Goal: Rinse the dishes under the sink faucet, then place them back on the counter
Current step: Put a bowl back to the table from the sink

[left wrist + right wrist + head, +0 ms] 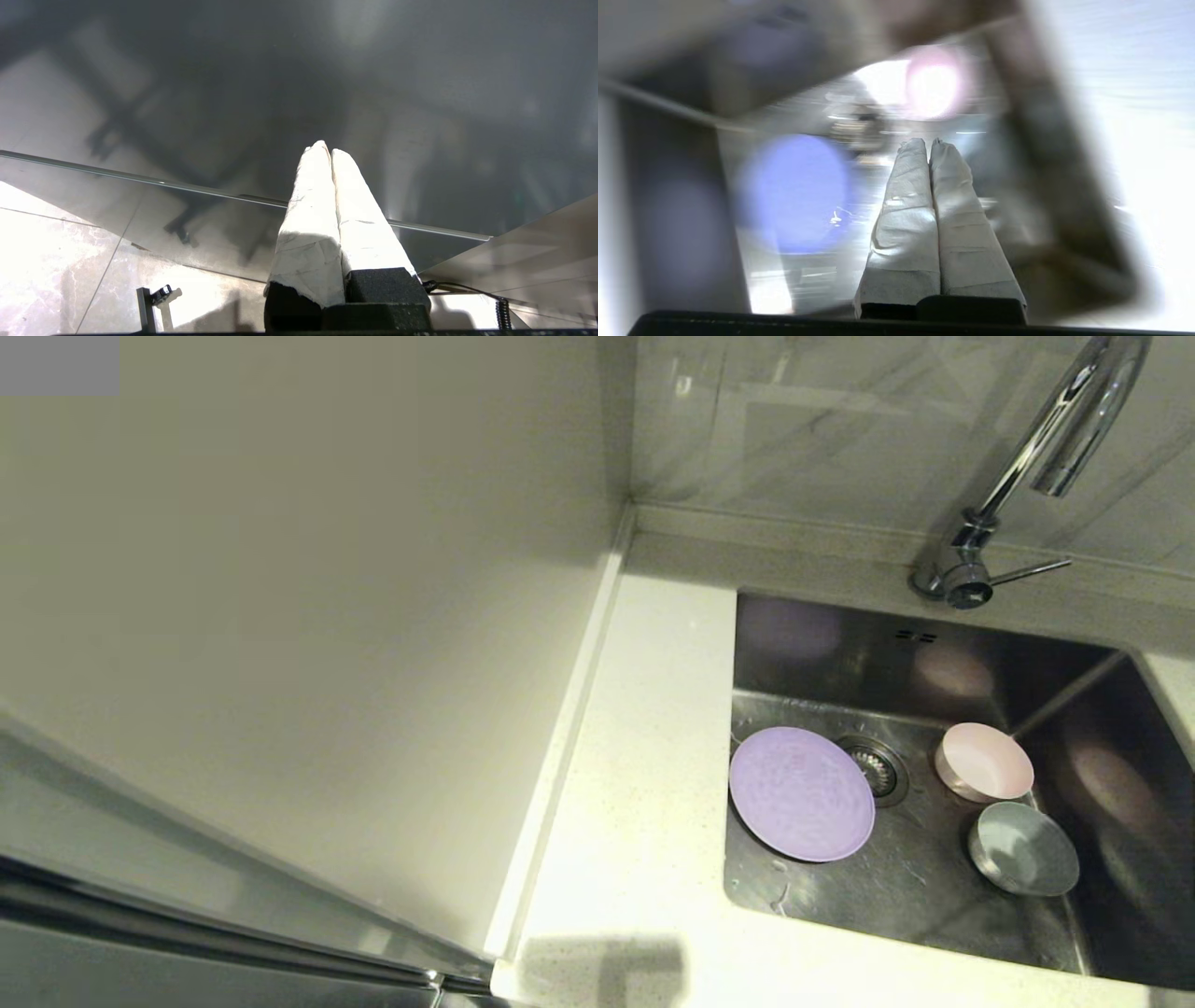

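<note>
— Beige wall panel [280, 616] fills the left side, and just right of it runs the white counter [644, 784] with its raised lip. What comes after that?

— The steel sink [934, 887], set into the counter. All three dishes lie on its floor. The lilac plate [801, 793] is at the left, close to the sink's left wall, and its right edge reaches the drain strainer [876, 767].

— And the bowls?

— Further right. The pink bowl [984, 762] sits beyond the strainer, upright on its base. The blue-grey bowl [1023, 848] is just beside it on the near side; I cannot tell whether they touch.

— The faucet?

— It stands on the far rim of the sink at the right; the faucet [1046, 448] curves up with its spout over the basin, its thin lever [1027, 571] pointing right. No water shows.

— Where are the arms?

— Neither shows from the head camera. The left gripper [331, 151] hangs over a tiled floor away from the sink, its padded fingers pressed together on nothing. The right gripper [930, 142] points into the sink, fingers likewise clenched and empty, with the plate and pink bowl blurred ahead of it.
</note>
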You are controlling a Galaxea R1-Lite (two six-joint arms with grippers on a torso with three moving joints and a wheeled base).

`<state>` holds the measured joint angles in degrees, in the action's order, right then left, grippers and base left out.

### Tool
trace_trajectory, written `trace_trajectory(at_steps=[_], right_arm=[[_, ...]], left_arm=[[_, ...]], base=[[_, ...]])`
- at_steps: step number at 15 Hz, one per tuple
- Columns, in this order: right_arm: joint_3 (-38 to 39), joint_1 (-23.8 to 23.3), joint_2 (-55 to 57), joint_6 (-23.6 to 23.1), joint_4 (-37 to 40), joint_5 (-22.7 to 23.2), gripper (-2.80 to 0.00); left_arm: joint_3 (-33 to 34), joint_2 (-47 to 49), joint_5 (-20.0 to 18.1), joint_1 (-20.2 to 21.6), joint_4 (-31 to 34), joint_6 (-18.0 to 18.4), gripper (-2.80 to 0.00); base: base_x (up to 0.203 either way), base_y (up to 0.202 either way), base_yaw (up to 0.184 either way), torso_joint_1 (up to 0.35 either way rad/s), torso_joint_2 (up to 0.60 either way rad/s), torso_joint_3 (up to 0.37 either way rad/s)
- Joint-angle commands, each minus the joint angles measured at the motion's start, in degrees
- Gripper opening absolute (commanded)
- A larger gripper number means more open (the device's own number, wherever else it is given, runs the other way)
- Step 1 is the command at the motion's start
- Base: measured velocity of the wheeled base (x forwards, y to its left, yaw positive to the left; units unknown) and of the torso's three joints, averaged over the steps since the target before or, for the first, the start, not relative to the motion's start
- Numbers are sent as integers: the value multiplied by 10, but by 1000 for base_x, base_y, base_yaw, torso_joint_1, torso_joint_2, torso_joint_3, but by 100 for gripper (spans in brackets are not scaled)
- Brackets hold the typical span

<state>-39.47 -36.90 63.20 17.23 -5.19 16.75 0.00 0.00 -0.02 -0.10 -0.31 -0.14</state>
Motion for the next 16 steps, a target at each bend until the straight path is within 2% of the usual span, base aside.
trace_trajectory(at_steps=[1,3,6,7,8,12,16], right_arm=[[75,119,-133,-28,-23,-171,-280],[111,231,-240,-56,-24,-245,-280],[132,318,-369,-96,46,-296,-280],[134,344,-388,-102,66,-328,-280],[134,357,-392,-105,75,-361,-280],[117,371,-364,-109,160,-419,-280],[56,365,-273,-91,197,-449,-280]], left_arm=[[1,0,0,0,0,0,-280],[2,0,0,0,0,0,-280],[1,0,0,0,0,0,-280],[1,0,0,0,0,0,-280],[1,0,0,0,0,0,-280],[2,0,0,0,0,0,-280],[1,0,0,0,0,0,-280]], base=[[0,0,0,0,0,0],[0,0,0,0,0,0],[0,0,0,0,0,0],[0,0,0,0,0,0],[0,0,0,0,0,0],[0,0,0,0,0,0],[0,0,0,0,0,0]])
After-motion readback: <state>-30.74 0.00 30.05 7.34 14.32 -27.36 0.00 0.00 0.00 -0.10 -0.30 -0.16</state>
